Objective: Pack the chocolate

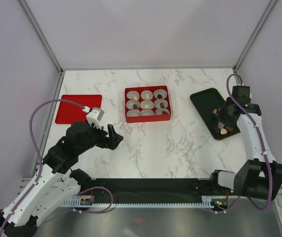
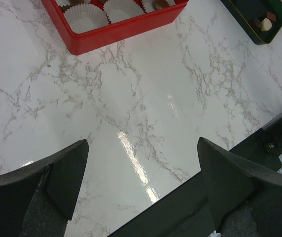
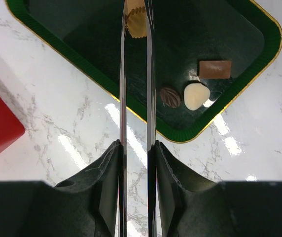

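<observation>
Loose chocolate lies on the dark green tray (image 3: 229, 113): a dark brown piece (image 3: 170, 97), a cream-white piece (image 3: 196, 96) and a brown rectangular piece (image 3: 215, 68). My right gripper (image 3: 135, 4) hangs over the tray, its two thin blades closed against both sides of a tan-orange chocolate (image 3: 135, 22). In the top view this gripper (image 1: 221, 118) is over the tray's middle. The red box (image 1: 147, 120) of white paper cups holds several chocolates. My left gripper (image 2: 142, 143) stands wide open over bare marble, short of the red box (image 2: 121, 34).
A flat red lid (image 1: 78, 108) lies at the far left of the marble table (image 1: 180, 148). The green tray (image 1: 205, 98) is right of the box. A black rail (image 1: 146, 190) runs along the near edge between the arm bases.
</observation>
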